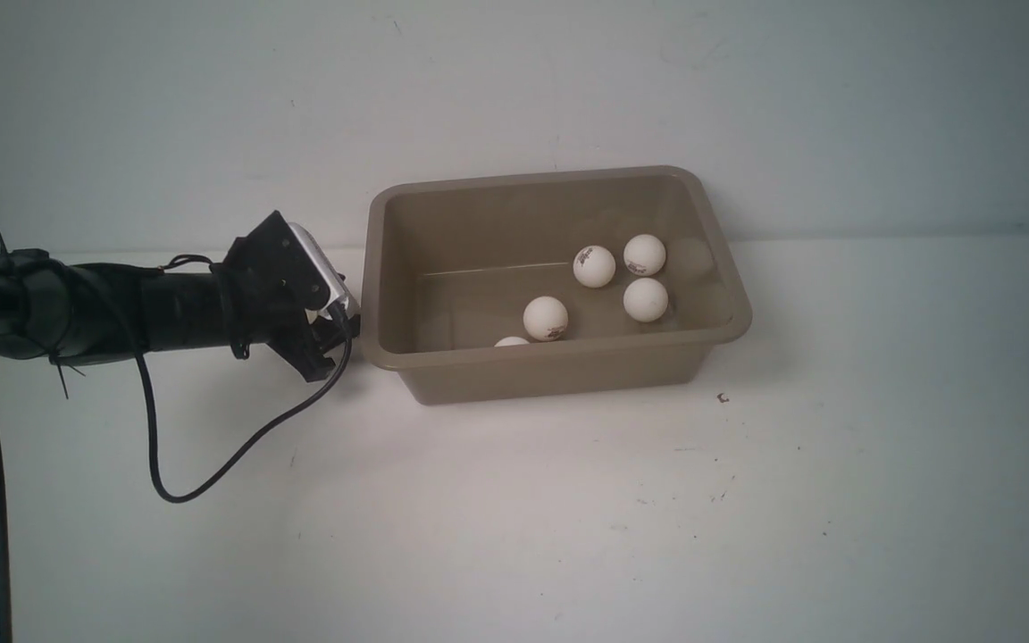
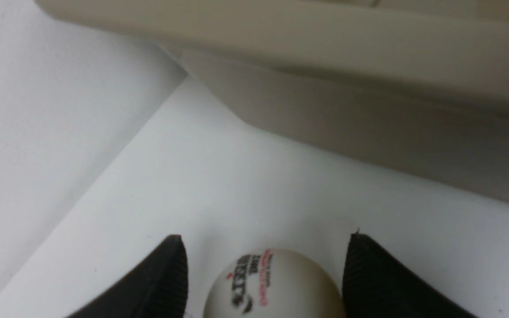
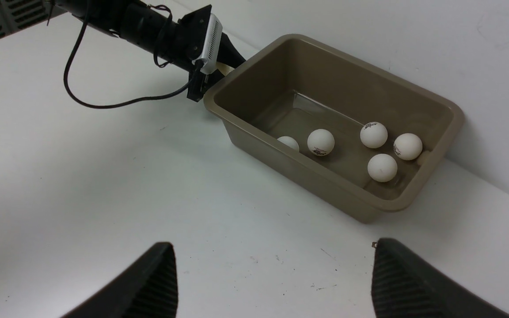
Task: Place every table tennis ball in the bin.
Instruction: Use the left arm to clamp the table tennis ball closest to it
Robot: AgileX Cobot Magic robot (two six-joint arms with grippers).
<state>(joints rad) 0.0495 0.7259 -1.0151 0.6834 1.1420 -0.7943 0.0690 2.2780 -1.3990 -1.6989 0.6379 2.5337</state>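
A cream table tennis ball (image 2: 281,287) with a dark and red logo sits between the black fingers of my left gripper (image 2: 265,236), which is closing on it. One pad touches the ball; a small gap still shows at the other. This gripper (image 1: 347,314) is low beside the left end of the taupe bin (image 1: 559,371), near the wall. Several balls lie inside the bin, among them one at the front (image 1: 546,318) and two at the back (image 1: 594,266) (image 1: 644,254). My right gripper (image 3: 273,243) hangs open over bare table, with nothing between its fingers.
The bin's outer wall (image 2: 369,132) and flared rim stand close in front of the left fingers. The white back wall (image 1: 514,89) runs right behind the bin. A black cable (image 1: 211,464) loops down from the left wrist onto the table.
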